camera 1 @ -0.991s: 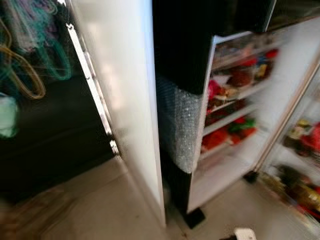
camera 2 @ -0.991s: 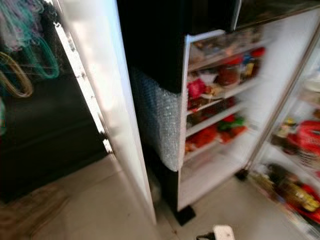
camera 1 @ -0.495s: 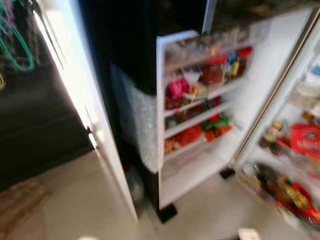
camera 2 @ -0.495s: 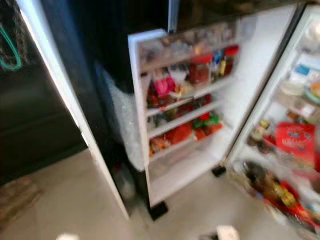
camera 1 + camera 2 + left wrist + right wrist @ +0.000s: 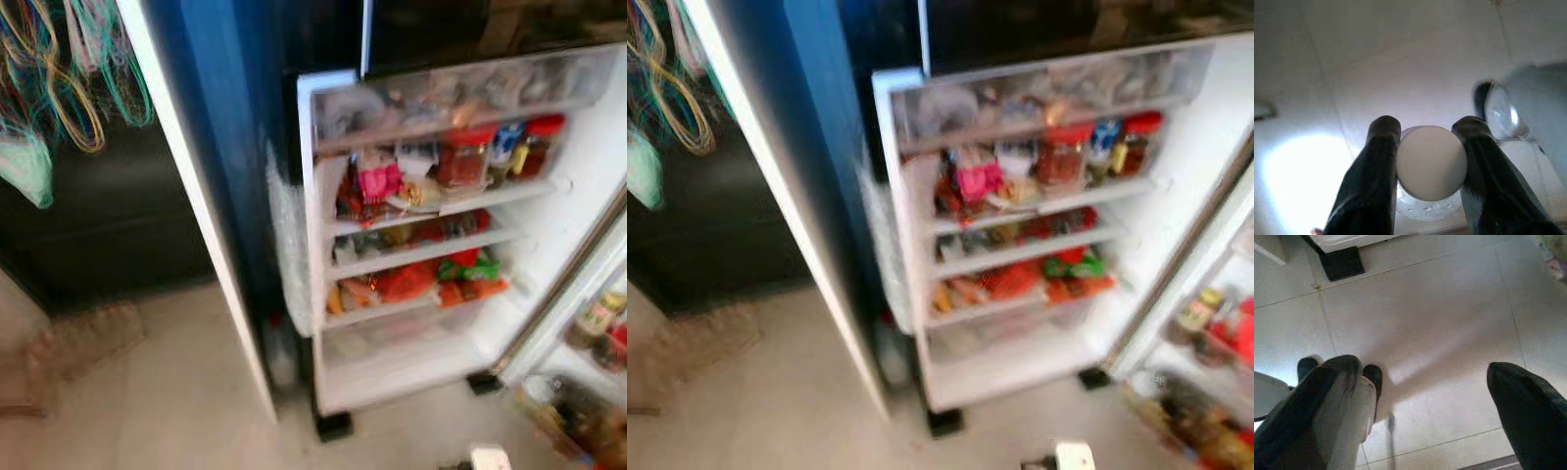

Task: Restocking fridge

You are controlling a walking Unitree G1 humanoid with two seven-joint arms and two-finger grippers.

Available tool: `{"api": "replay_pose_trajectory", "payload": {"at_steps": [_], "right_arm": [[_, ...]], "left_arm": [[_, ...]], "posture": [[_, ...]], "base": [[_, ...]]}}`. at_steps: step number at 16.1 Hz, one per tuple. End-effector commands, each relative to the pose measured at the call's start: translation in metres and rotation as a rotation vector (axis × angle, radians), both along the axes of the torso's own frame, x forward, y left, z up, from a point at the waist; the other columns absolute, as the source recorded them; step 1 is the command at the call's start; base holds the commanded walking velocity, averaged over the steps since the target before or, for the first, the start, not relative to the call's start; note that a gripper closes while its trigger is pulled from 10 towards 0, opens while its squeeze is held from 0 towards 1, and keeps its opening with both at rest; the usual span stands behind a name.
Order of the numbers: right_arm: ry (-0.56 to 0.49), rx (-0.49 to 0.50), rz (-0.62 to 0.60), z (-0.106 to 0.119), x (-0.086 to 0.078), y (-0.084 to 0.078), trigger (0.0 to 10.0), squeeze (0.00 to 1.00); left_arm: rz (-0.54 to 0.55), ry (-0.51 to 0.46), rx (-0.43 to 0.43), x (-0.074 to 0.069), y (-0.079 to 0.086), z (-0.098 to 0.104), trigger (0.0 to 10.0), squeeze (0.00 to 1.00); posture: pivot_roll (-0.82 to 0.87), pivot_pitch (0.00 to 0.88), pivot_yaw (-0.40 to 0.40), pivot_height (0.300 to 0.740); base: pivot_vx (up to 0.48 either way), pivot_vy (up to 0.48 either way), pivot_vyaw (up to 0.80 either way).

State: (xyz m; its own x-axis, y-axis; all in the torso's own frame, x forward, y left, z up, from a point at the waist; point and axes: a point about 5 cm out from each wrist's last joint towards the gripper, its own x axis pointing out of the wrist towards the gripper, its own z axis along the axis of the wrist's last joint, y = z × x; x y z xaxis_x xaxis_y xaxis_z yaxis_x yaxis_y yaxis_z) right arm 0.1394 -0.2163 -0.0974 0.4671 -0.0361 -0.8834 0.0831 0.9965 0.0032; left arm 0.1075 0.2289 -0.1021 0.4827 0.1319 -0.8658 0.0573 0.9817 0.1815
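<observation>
Facing the open fridge door [image 5: 431,245], we pinched a bottle [image 5: 1431,164] in the left jaws; right jaws spread over floor [image 5: 1449,318].

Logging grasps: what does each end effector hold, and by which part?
Left end effector clamps a clear bottle by its white cap; right end effector holds nothing.

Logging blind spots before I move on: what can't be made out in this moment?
- Labels on the door shelves: blurred by motion in both eye views.
- Fridge interior: cut off by the right edge.
- Bottle held in the left gripper: its white cap hides the body and contents.
- Right gripper: open over floor tiles.
</observation>
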Motion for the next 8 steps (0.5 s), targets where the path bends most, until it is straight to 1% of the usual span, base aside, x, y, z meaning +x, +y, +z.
{"api": "replay_pose_trajectory", "payload": {"at_steps": [1, 6, 8], "right_arm": [[-0.008, 0.001, -0.017, 0.0003, -0.0001, -0.0010, 10.0, 0.00], [0.005, 0.003, -0.034, -0.0018, -0.0045, 0.0009, 10.0, 0.00], [0.004, 0.000, -0.036, -0.0014, -0.0040, 0.0000, 10.0, 0.00]], "left_arm": [[-0.018, 0.007, 0.010, 0.0002, 0.0029, 0.0006, 10.0, 0.00], [-0.047, 0.009, 0.000, -0.0015, 0.0035, 0.0006, 10.0, 0.00], [-0.039, -0.001, -0.012, -0.0006, 0.0028, 0.0010, 10.0, 0.00]], "posture": [[-0.07, 0.000, 0.028, 0.740], [-0.08, 0.000, 0.035, 0.740], [-0.07, 0.000, 0.027, 0.740]], "base": [[0.000, -0.349, 0.00], [0.000, -0.349, 0.00], [0.000, -0.339, 0.00]]}}
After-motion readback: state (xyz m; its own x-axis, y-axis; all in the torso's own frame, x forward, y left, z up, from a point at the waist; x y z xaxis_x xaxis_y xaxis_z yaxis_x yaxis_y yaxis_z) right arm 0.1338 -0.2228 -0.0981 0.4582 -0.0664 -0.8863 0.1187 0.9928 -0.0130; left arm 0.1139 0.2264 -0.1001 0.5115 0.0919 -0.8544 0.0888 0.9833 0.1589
